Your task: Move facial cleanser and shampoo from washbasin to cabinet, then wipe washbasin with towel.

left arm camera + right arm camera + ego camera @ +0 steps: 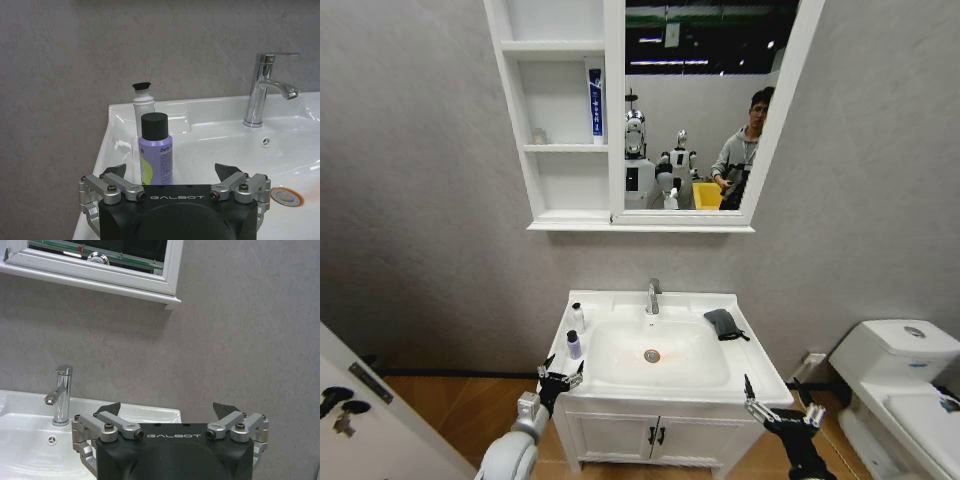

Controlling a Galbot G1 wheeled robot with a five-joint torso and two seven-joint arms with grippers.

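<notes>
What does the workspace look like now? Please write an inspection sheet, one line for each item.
Surface: washbasin, white, with chrome tap.
Job's things: purple bottle with black cap and white bottle upright on the basin's left ledge, white one behind; dark towel on the right ledge; cabinet above, a blue and white tube on its middle shelf.
Clutter: a small pale object on the cabinet's middle shelf, left of the tube.
Grippers: left pincer open, just before the purple bottle, not touching; right pincer open, at the basin's front right corner, holding nothing.
Cables: nothing seen.
Surroundings: grey wall, toilet to the right, vanity doors below.
</notes>
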